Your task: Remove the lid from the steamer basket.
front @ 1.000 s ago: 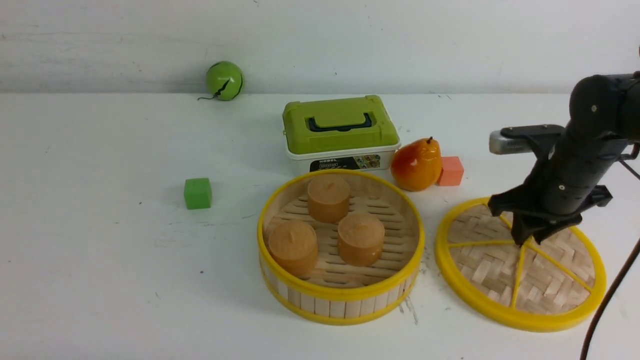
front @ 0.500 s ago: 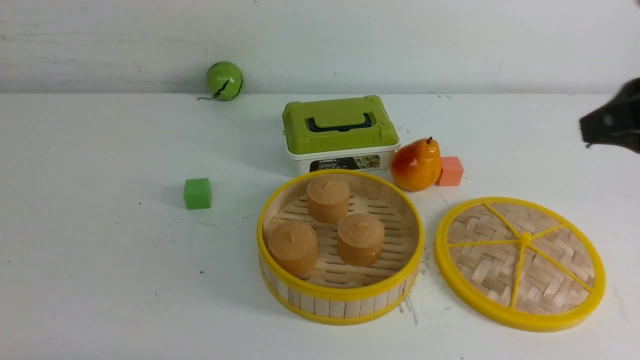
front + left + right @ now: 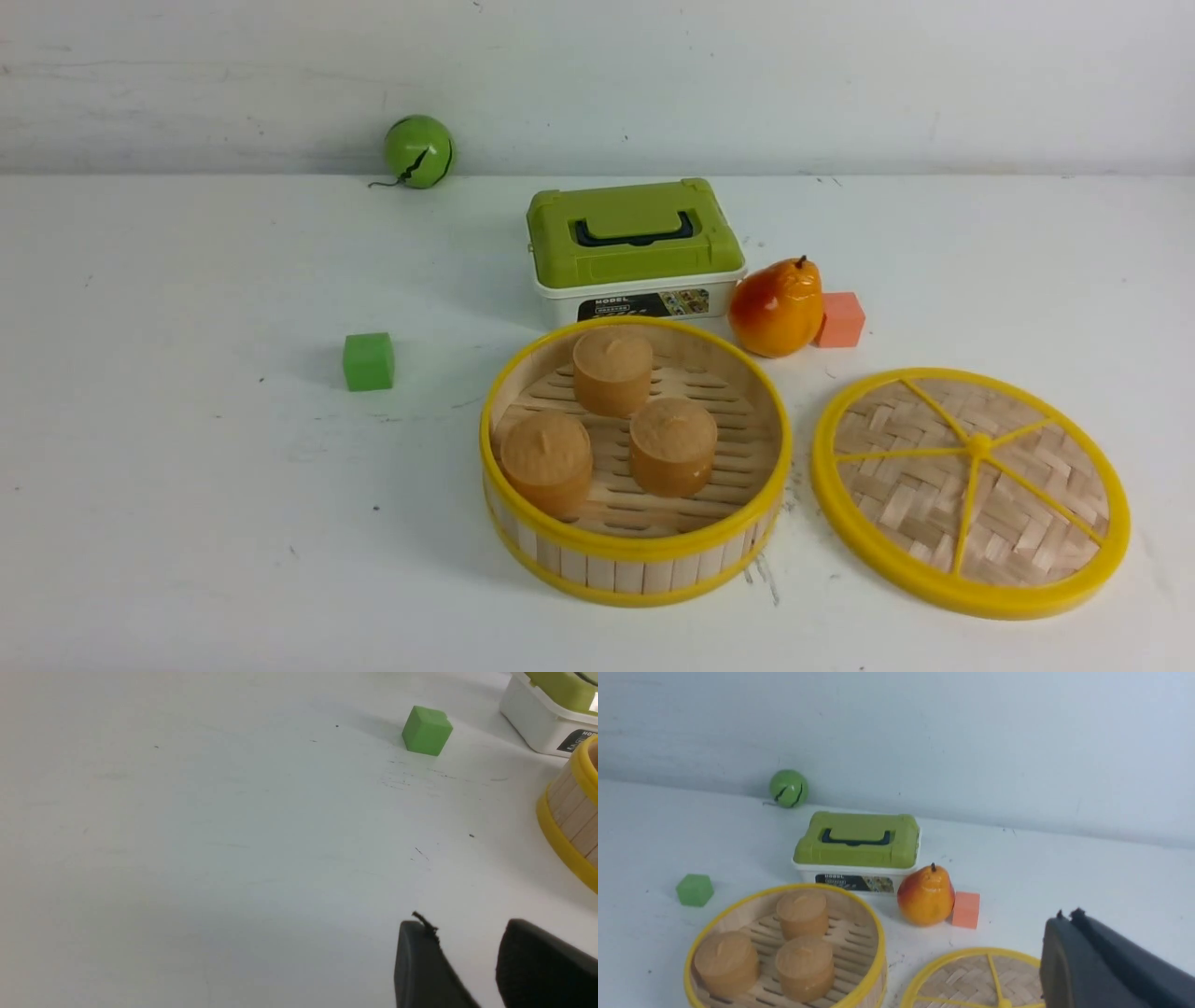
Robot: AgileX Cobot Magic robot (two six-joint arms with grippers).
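The steamer basket [image 3: 635, 555] stands open at the table's middle front, holding three brown cylindrical buns [image 3: 613, 369]. The lid [image 3: 971, 490] lies flat on the table to the basket's right, apart from it. Neither gripper shows in the front view. In the right wrist view the right gripper [image 3: 1066, 919] is shut and empty, raised above the lid [image 3: 971, 977], with the basket [image 3: 859, 994] to the lid's left. In the left wrist view the left gripper [image 3: 467, 933] is open and empty, low over bare table, left of the basket [image 3: 567, 821].
A green-lidded white box [image 3: 635, 247] stands behind the basket. A pear [image 3: 777, 308] and an orange cube [image 3: 842, 319] sit to the box's right. A green cube [image 3: 369, 361] lies left of the basket. A green ball [image 3: 418, 151] rests by the back wall.
The right gripper, which stood on the lid's hub, lifted away to the right and left the front view. The lid stays flat on the table.
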